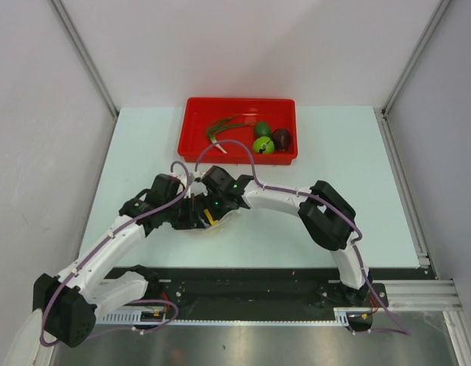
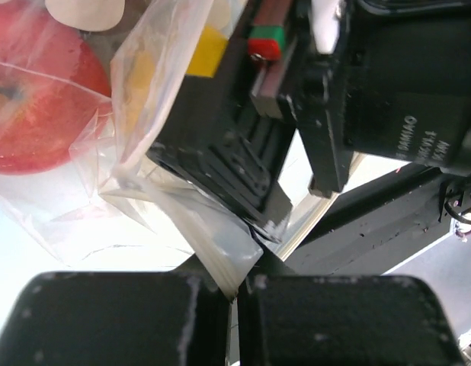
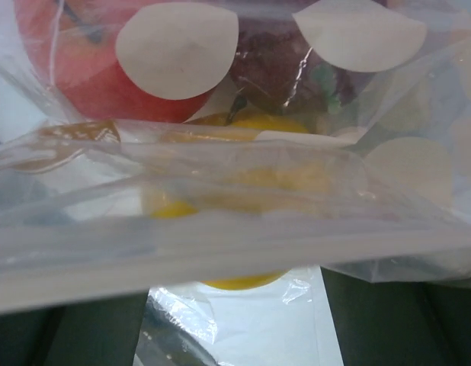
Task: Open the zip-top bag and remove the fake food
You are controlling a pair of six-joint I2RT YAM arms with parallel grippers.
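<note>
1. Zip-top bag [image 3: 220, 191]: 1 only. Clear crinkly film, whitish zip strip running across the right wrist view, at least 3 white round spots [image 3: 177, 49] on the film.
2. Bag lies mid-table [image 1: 357, 198], on the near side of the red tray [image 1: 191, 130] (1 tray) and apart from it. It sits where the 2 arms' tips meet; in the top view they hide most of it.
3. In the bag, fake food, 3 pcs seen: 1 red fruit [image 3: 83, 76], 1 yellow fruit [image 3: 243, 284], 1 dark maroon piece [image 3: 270, 65]. All are behind the film. Red & maroon are side by side; yellow is nearest the zip strip.
4. In the tray, 4 more pcs:
   - 1 green onion [image 1: 224, 126] w/ white stalk
   - 1 bright green ball [image 1: 264, 145]
   - 1 darker green ball [image 1: 261, 128] just behind it
   - 1 maroon ball [image 1: 282, 138] just beside both, on the right
5. Left gripper [image 2: 235, 278]: fingers clenched tight together, a folded bit of the bag's edge pinched btwn them.
6. Right gripper [image 3: 232, 335]: dark fingers at the bottom corners of its own view, zip strip crossing in front. It's open, not gripping. Left wrist view shows it right up against the bag film.
</note>
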